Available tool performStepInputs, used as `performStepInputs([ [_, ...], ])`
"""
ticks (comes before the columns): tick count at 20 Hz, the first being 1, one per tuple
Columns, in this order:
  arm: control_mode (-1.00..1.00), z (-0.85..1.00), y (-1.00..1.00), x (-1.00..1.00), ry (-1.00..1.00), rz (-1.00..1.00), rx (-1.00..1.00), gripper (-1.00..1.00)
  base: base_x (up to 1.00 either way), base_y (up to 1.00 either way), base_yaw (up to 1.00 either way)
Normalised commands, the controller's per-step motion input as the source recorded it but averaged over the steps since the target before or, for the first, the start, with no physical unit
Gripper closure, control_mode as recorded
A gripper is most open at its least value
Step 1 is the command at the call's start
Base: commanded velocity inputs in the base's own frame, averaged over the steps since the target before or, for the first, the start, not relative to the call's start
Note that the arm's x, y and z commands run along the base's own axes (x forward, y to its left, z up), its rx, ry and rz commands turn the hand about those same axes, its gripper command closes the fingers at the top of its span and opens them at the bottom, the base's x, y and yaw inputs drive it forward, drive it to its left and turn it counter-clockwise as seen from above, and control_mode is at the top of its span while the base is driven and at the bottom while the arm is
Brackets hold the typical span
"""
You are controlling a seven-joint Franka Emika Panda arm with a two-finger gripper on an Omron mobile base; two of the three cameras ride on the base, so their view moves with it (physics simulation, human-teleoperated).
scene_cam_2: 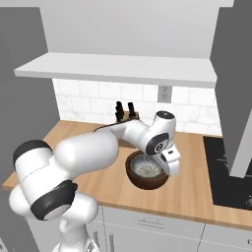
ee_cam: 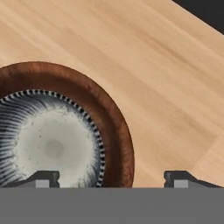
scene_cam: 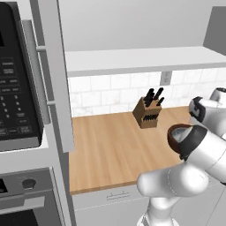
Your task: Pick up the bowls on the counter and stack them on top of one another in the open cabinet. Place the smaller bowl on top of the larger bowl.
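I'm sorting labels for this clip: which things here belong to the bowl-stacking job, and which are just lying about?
Job:
- larger bowl, brown, on the counter
- smaller bowl, grey, sitting inside it
- open cabinet shelf above
- hand, straddling the brown rim

Lying about:
- knife block
- microwave
- stovetop
- wall outlet

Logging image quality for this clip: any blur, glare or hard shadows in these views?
Left base view: flat, even light, soft pixelation on the knife block. Right base view: the smaller bowl sits sharp inside the larger bowl, faint shadow beneath. Hand view: the counter grain is crisp, no glare; the jaws stand apart.
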Motion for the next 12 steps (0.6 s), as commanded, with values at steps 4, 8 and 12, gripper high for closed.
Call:
performStepInputs([
  [4,-1.0,-0.28,-0.19,-0.25,0.0,0.0,0.0,-1.0,0.0,0.0,0.0],
  [8,-1.0,-0.35,0.09,0.02,0.0,0.0,0.0,-1.0,0.0,0.0,0.0],
  [12,-1.0,-0.19,0.23,0.15,0.0,0.0,0.0,-1.0,0.0,0.0,0.0],
])
